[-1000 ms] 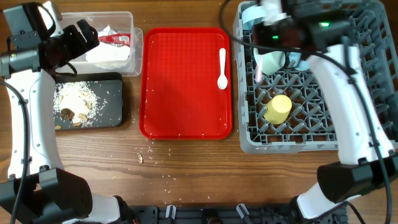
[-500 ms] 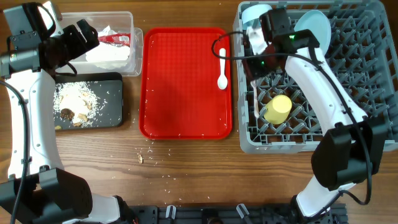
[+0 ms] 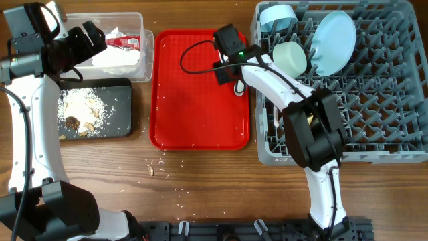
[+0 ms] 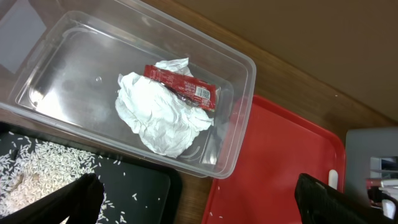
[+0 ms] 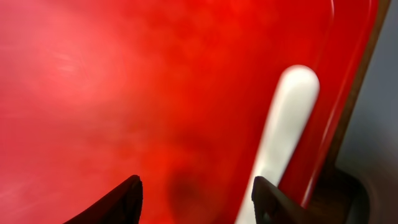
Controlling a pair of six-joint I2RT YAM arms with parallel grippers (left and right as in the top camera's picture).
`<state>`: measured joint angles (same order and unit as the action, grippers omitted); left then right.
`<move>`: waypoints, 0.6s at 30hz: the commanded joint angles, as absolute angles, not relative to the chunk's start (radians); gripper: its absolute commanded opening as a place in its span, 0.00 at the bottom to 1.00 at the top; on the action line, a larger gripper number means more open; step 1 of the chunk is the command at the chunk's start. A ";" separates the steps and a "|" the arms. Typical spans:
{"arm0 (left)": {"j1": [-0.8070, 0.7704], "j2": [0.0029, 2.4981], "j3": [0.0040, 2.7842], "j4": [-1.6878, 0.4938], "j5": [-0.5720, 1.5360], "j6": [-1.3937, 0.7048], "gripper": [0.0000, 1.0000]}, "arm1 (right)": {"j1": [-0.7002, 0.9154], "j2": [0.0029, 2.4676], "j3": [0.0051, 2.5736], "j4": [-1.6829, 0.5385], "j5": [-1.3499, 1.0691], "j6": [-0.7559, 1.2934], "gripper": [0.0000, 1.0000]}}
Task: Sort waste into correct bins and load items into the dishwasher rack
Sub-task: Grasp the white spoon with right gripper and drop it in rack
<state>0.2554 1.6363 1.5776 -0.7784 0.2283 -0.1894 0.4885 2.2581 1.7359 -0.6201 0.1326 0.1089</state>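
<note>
While right tool (image 5: pixel 196 186) gapes wide over red tray (image 3: pixel 194 100), spoon (image 5: pixel 283 118) partly cut off, left tool (image 4: pixel 198 186) also wide

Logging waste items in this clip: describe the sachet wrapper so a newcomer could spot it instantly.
Find the clear plastic tub at the overhead view's top left, just beyond the black tray. Inside, the red sachet wrapper lies on the crumpled white tissue: the tub's only red, flat, printed item.

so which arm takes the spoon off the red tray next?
Right. The right pincer hovers open over the red tray, spoon just beside it. The left pincer is open by the clear tub, across the tray.
</note>
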 commanded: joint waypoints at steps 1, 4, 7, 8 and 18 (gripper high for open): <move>0.260 1.633 1.588 -0.776 0.218 -0.195 1.00 | 0.488 2.300 1.739 -0.620 0.191 0.134 0.56; 0.260 1.633 1.588 -0.776 0.218 -0.195 1.00 | 0.488 2.320 1.739 -0.634 0.203 0.138 0.52; 0.260 1.632 1.588 -0.776 0.218 -0.195 1.00 | 0.488 2.334 1.739 -0.671 0.185 0.137 0.40; 0.260 1.633 1.588 -0.776 0.219 -0.195 1.00 | 0.490 2.334 1.739 -0.683 0.169 0.133 0.28; 0.260 1.633 1.588 -0.776 0.218 -0.195 1.00 | 0.490 2.178 1.847 -0.873 -0.051 0.016 0.04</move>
